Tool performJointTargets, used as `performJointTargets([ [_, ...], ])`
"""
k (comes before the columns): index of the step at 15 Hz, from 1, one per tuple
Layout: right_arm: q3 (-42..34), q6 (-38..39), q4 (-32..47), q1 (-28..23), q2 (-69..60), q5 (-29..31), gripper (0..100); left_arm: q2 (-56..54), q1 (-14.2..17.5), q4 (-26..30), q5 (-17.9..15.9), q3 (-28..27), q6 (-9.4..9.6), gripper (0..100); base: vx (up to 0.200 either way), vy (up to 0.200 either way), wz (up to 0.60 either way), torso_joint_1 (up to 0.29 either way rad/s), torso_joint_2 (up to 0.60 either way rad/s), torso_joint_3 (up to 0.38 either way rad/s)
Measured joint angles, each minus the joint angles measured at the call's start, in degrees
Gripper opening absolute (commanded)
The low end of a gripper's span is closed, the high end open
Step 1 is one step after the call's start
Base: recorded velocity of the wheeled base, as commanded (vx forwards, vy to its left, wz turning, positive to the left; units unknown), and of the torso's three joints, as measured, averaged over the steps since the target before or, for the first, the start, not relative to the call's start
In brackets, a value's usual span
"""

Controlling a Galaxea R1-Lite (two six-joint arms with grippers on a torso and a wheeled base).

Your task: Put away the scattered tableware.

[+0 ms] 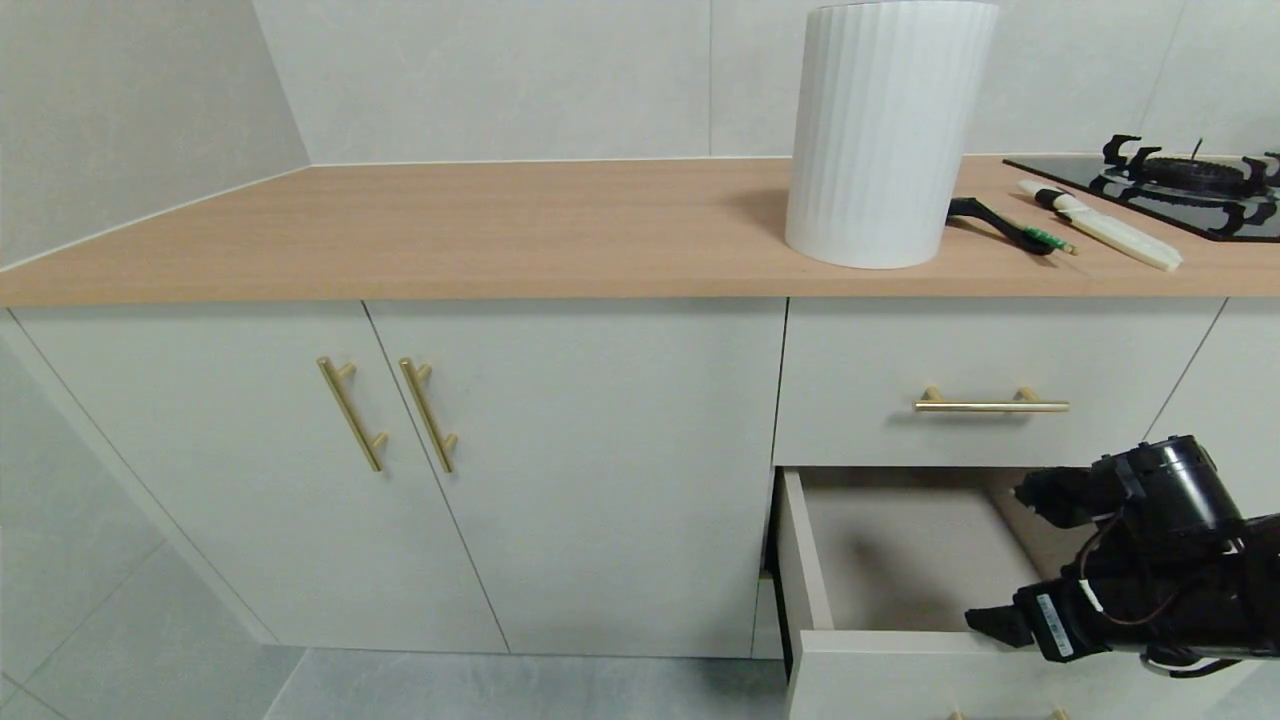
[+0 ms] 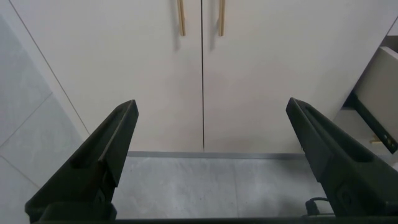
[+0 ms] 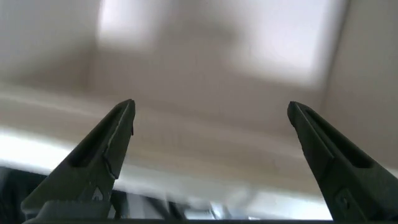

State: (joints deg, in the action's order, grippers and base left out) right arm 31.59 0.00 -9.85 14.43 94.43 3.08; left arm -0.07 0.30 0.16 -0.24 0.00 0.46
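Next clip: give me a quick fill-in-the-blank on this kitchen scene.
1. The lower drawer is ___.
2. The upper drawer, above it, is ___.
3. The white container stands on the wooden ___.
4. The right gripper, by the lower drawer, holds ___.
Missing words: open; shut; counter; nothing.

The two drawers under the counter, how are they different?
The upper drawer is shut, but the lower drawer is pulled out, so you can see inside it. The upper drawer's gold handle shows whole; the lower drawer's handle only peeks in at the head view's bottom edge. The right gripper hangs at the lower drawer, not the upper drawer. Both have pale fronts.
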Motion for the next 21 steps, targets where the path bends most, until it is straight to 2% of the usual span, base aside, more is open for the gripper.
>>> performJointTargets([
  [9,0.1,-6.9,15.7,4.7,-7.1,0.0,100,0.0,0.0,0.0,0.0,0.0,0.02,100,0.0,0.0,0.0,0.0,0.0,0.0],
  [14,-0.1,-12.4,27.6,7.7,-11.3,0.1,100,0.0,0.0,0.0,0.0,0.0,0.02,100,0.0,0.0,0.0,0.0,0.0,0.0],
  [16,0.3,-12.4,27.9,8.7,-11.9,0.4,100,0.0,0.0,0.0,0.0,0.0,0.0,100,0.0,0.0,0.0,0.0,0.0,0.0],
  [18,2.3,-9.9,27.7,8.7,-12.0,0.5,100,0.0,0.0,0.0,0.0,0.0,0.0,100,0.0,0.0,0.0,0.0,0.0,0.0],
  [21,8.0,4.6,27.6,8.3,-12.0,0.0,100,0.0,0.0,0.0,0.0,0.0,0.0,100,0.0,0.0,0.0,0.0,0.0,0.0],
])
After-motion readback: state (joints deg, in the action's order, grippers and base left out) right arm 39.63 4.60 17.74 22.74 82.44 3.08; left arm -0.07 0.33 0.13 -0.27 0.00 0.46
